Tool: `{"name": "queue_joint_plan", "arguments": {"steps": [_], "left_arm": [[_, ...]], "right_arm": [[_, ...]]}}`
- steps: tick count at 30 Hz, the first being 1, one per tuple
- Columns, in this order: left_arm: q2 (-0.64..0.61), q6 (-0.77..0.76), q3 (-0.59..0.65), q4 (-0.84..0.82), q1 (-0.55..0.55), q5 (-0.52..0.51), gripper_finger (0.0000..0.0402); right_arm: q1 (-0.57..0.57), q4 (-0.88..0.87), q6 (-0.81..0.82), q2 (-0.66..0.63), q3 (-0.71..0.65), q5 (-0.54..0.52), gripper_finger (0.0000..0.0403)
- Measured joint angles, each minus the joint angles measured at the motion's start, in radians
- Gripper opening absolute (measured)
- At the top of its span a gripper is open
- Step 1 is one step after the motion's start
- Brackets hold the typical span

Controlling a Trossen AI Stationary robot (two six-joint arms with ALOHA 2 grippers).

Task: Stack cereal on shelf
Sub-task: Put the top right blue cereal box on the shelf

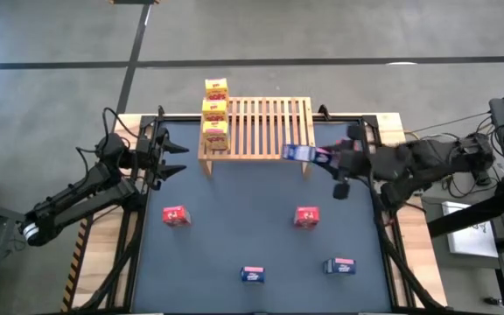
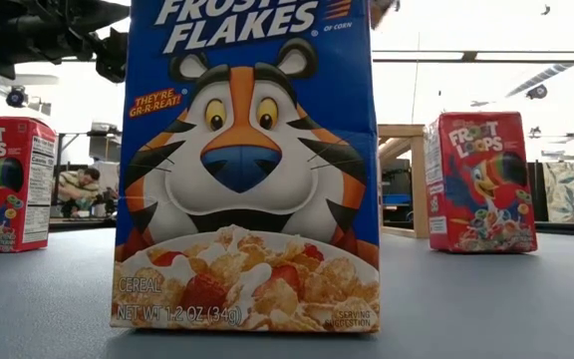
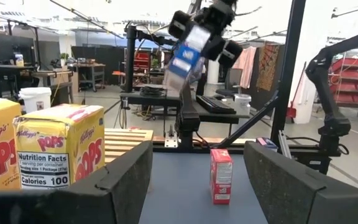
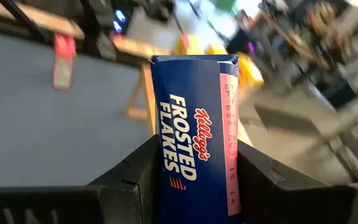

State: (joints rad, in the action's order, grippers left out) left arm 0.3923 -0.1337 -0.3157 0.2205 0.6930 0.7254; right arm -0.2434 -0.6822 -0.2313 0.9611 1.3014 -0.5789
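The wooden shelf stands at the table's far edge, with three yellow cereal boxes in a row on its left end. My right gripper is shut on a blue cereal box in the air by the shelf's near right corner; the left wrist view shows that box tilted, high over the table. My left gripper waits open at the table's left side, beside the yellow boxes. My right gripper pinches the blue box between its two fingers, one on each of two opposite faces, at the box's end nearest the wrist. The fingers reach in from the table's right. The box sticks out beyond them toward the left, lifted clear and tilted.
On the dark mat stand two red boxes and two blue boxes. One blue box fills the low view. The shelf's slats are bare to the right of the yellow boxes.
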Motion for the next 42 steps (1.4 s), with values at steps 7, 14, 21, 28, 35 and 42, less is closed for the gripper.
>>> {"name": "queue_joint_plan", "arguments": {"steps": [7, 14, 21, 28, 35, 42], "left_arm": [[0.000, -0.002, 0.000, 0.002, 0.000, 0.000, 0.0238], [0.000, -0.017, 0.000, 0.002, 0.000, 0.000, 0.0238], [0.000, -0.017, 0.000, -0.024, 0.000, 0.001, 0.0238], [0.000, -0.018, 0.000, -0.058, 0.000, 0.000, 0.0238], [0.000, -0.025, 0.000, -0.058, 0.000, 0.000, 0.0238], [0.000, -0.036, 0.000, -0.059, 0.000, -0.004, 0.0238]], "right_arm": [[0.433, 0.157, -0.193, 0.148, 0.083, 0.484, 0.0148], [0.760, 0.136, -0.237, 0.367, 0.240, 0.785, 0.0148], [0.842, -0.068, -0.331, 0.610, 0.512, 0.798, 0.0148], [0.869, -0.287, -0.388, 0.821, 0.814, 0.821, 0.0148], [0.932, -0.422, -0.412, 0.975, 1.040, 0.910, 0.0148], [0.956, -0.441, -0.419, 1.018, 1.053, 0.932, 0.0152]]}}
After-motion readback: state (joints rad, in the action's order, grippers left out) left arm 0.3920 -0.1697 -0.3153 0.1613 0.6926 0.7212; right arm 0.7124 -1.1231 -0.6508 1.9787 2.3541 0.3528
